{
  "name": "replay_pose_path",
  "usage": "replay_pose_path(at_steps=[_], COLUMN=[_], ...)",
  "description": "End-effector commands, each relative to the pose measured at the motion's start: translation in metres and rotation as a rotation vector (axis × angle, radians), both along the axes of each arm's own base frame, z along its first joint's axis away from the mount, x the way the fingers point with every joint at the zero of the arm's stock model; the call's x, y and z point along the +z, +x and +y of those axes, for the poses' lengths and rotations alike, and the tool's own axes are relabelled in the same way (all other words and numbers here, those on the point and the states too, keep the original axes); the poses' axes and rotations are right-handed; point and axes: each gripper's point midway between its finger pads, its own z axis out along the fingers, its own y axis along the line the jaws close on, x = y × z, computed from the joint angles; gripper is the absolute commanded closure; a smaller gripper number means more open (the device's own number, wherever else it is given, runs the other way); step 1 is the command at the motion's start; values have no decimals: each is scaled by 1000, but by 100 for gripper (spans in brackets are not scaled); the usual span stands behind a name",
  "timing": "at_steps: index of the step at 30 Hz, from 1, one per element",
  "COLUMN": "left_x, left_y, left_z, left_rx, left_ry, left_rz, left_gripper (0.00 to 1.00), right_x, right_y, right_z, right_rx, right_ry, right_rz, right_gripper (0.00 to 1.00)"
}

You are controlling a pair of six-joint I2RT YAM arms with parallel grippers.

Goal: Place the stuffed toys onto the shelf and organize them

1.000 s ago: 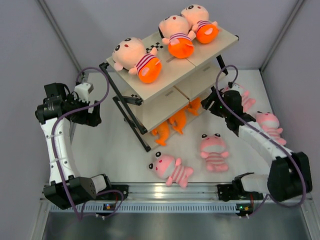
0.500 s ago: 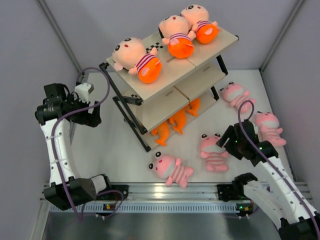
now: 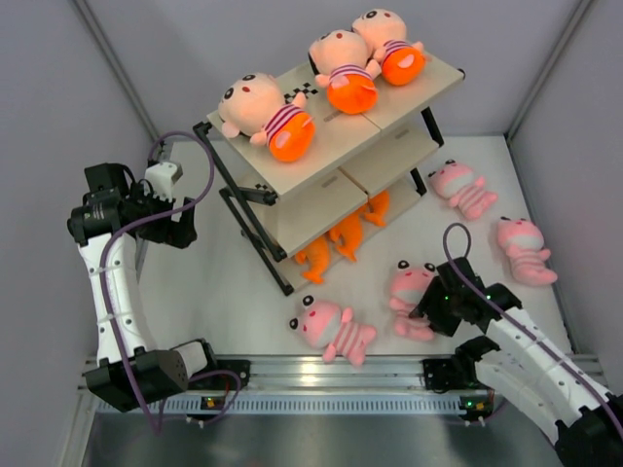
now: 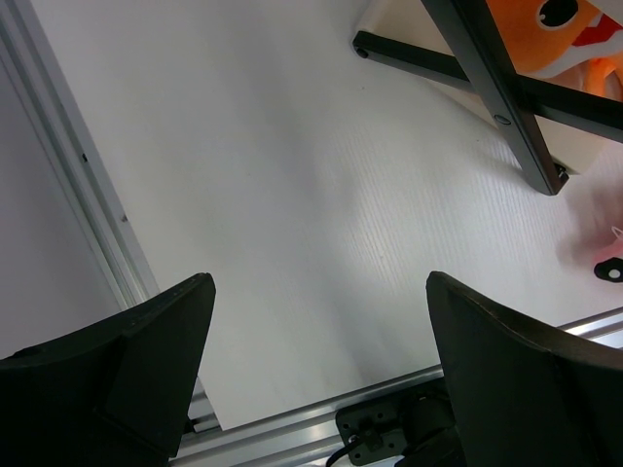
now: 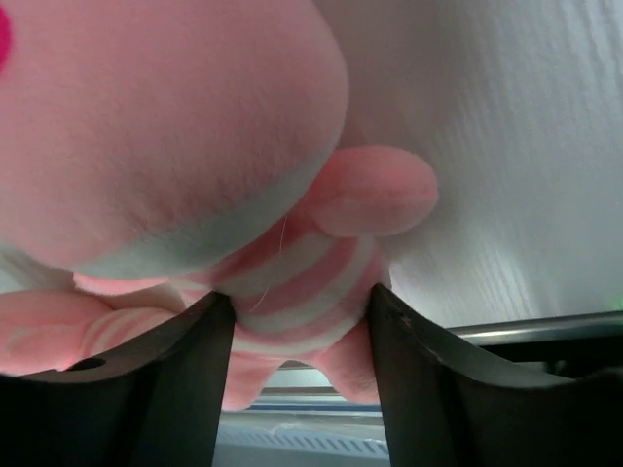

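Note:
The shelf stands at the back. Three black-eyed plush toys lie on its top board: one left, two right. Orange creatures lie on its lowest board. Pink striped animals lie on the table: one near front, one under my right gripper, two at the right. My right gripper is low over that animal; in the right wrist view its fingers press both sides of the striped body. My left gripper is open and empty, raised at the left.
The shelf's black frame legs cross the top right of the left wrist view, with an orange creature behind them. A metal rail runs along the near table edge. Grey walls close in both sides.
My right arm has swung back from the shelf's right side and come down onto the pink animal to the right of the front one, closing round its body. The left arm has not moved.

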Motion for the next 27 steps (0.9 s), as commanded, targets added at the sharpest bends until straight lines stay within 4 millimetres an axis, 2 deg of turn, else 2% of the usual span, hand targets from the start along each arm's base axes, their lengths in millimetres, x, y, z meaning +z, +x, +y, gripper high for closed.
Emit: replay_pose_path(at_steps=[1,3,4,5,7,8,10,11,13,14,15,16,17,18,19,20,21,22,23,25,26,27], left_x=[12,13,14,15,16,15,16,16,17,17,18,18,18,19,20,20,22,22,22,22,21,22], left_y=[8,8,9,9,10,10,11,11,10,10,9,8,7,6,6,6,5,5,5,6,6,6], left_z=[2,4,4,4,3,3,1,1,1,3,4,6,8,10,11,12,14,15,15,14,14,13], left_rx=[-22,-20,-19,-19,-21,-21,-25,-24,-22,-16,-12,-10,-3,0,3,6,14,15,15,13,14,11], left_ry=[29,38,39,41,33,31,21,20,22,32,38,50,67,78,84,90,100,104,104,101,98,95], left_rz=[-58,-59,-60,-63,-65,-65,-68,-67,-67,-69,-71,-71,-70,-73,-73,-74,-75,-76,-77,-79,-74,-75], left_gripper=[4,4,4,4,4,4,4,4,4,4,4,4,4,4,4,4,4,4,4,4,4,4], right_x=[11,43,57,93,124,160,181,204,225,253,251,258,282,281,290,306,307,312,325,329,324,325], right_y=[10,26,31,45,56,65,81,95,108,120,135,146,160,175,183,190,205,211,216,233,242,247], right_z=[15,8,5,2,2,6,18,32,49,56,64,66,71,78,83,88,95,99,106,117,121,124], right_rx=[24,28,33,49,103,173,326,381,479,523,549,590,592,609,625,640,640,643,651,641,640,634], right_ry=[57,26,11,-10,-43,-45,-82,-64,-43,-41,-55,-85,-93,-97,-96,-91,-90,-84,-62,-41,-38,-36], right_rz=[-62,-177,-219,-327,-392,-482,-509,-531,-562,-635,-618,-654,-732,-735,-766,-815,-826,-843,-880,-905,-895,-907], right_gripper=[64,83,99,100,100,100,100,100,100,100,100,100,100,100,100,100,100,100,100,98,97,93])
